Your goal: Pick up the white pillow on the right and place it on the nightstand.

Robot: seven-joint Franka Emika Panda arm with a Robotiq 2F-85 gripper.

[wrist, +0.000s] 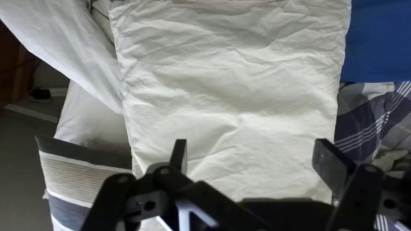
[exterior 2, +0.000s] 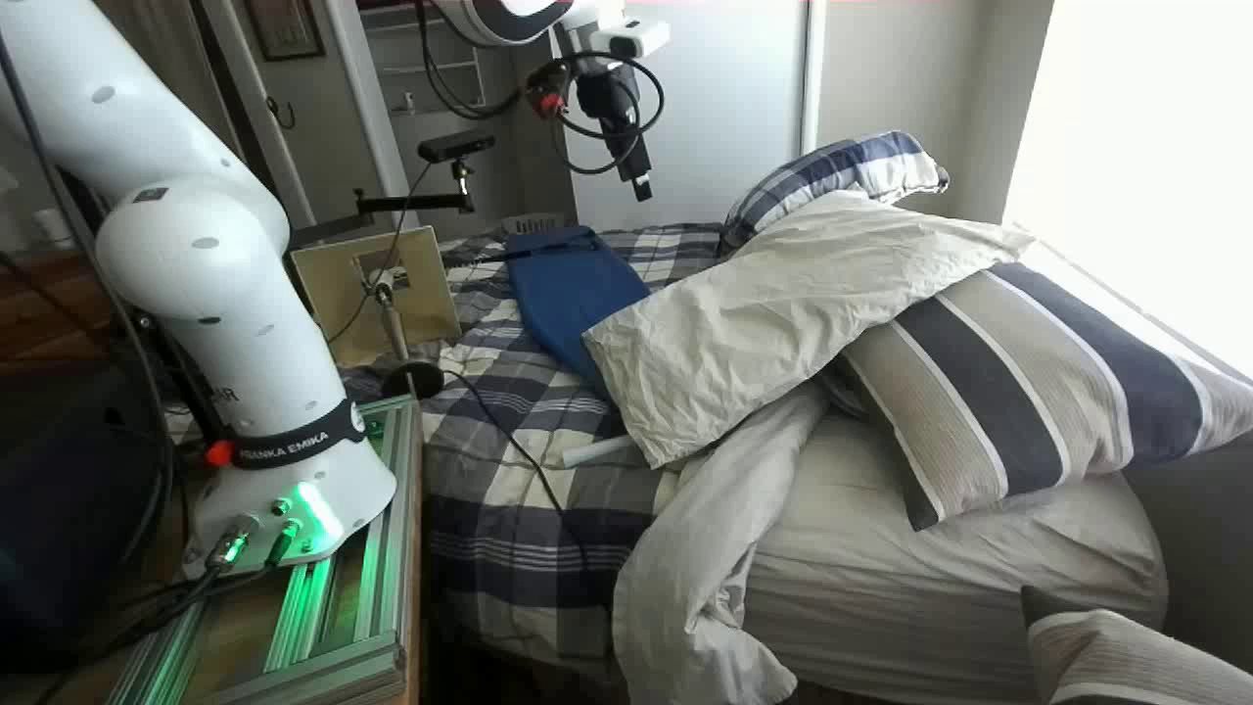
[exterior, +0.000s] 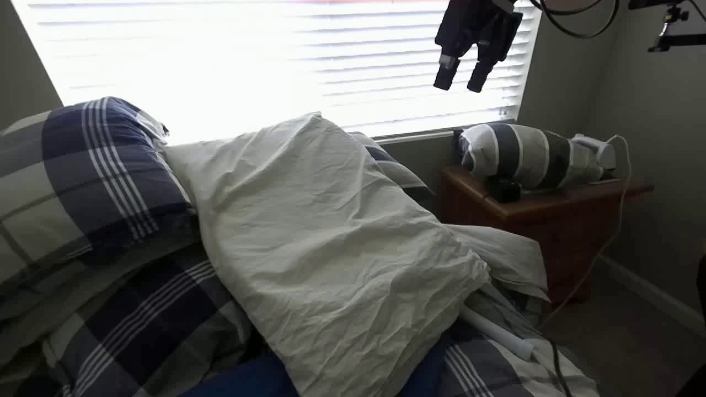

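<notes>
Jaws spread wide, the gripper (exterior: 461,82) hung higher than the white pillow (exterior: 331,220). The brown nightstand (exterior: 576,226) stood to one side of that pillow.

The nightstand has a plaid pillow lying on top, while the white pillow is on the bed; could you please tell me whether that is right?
Not quite: it is a striped pillow that lies on the nightstand, not a plaid one, as seen in an exterior view. The white pillow is on the bed, as you say.
</notes>
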